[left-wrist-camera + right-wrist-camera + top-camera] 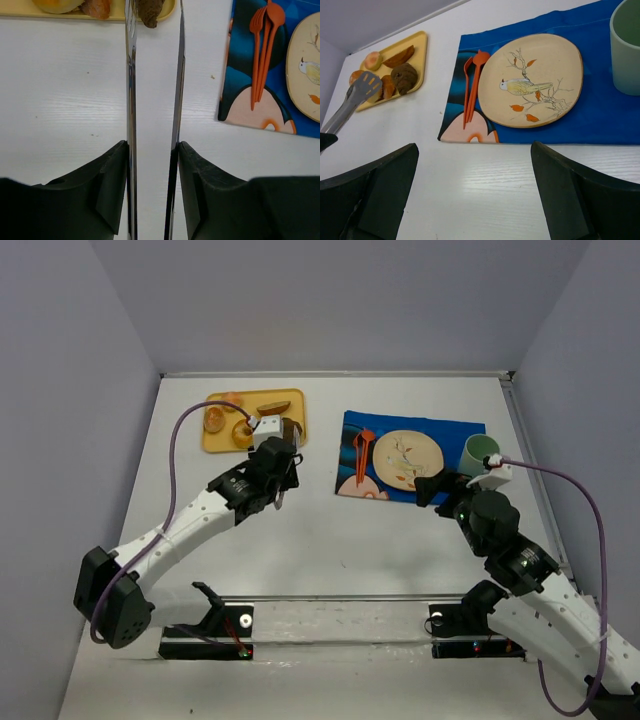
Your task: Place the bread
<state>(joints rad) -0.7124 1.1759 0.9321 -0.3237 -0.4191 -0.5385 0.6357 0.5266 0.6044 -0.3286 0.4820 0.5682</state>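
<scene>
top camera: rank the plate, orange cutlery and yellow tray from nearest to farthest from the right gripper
From the right gripper:
1. the plate, just beyond it on the blue mat
2. the orange cutlery, left of the plate
3. the yellow tray, far left, off the mat

The bread lies on the yellow tray: a pale round bun, a long brown roll and a dark round roll, close together.
</scene>
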